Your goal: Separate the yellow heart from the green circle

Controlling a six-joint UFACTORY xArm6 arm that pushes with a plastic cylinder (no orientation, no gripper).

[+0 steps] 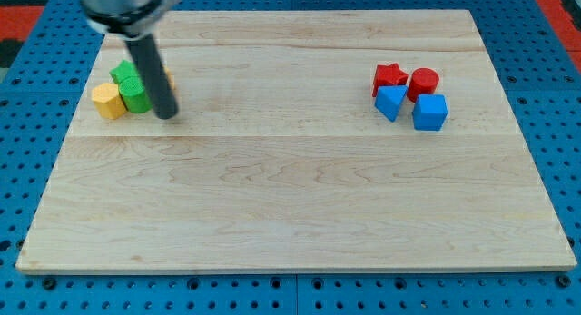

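— Where was your tip [167,114]?
— Down on the wooden board [290,197], far left, just right of the green circle [136,96]; no hand, only the rod.
— And the yellow heart [167,80]?
— Mostly hidden behind the rod; you couldn't make out its shape. A yellow block [107,101] sat left; a green block [125,73] was partly hidden behind.

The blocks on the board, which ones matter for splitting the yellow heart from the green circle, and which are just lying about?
For the job:
yellow heart, mostly hidden behind the rod
green circle
my tip, right of the green circle

Lying about:
green block
yellow block
red star
red cylinder
blue block
blue cube
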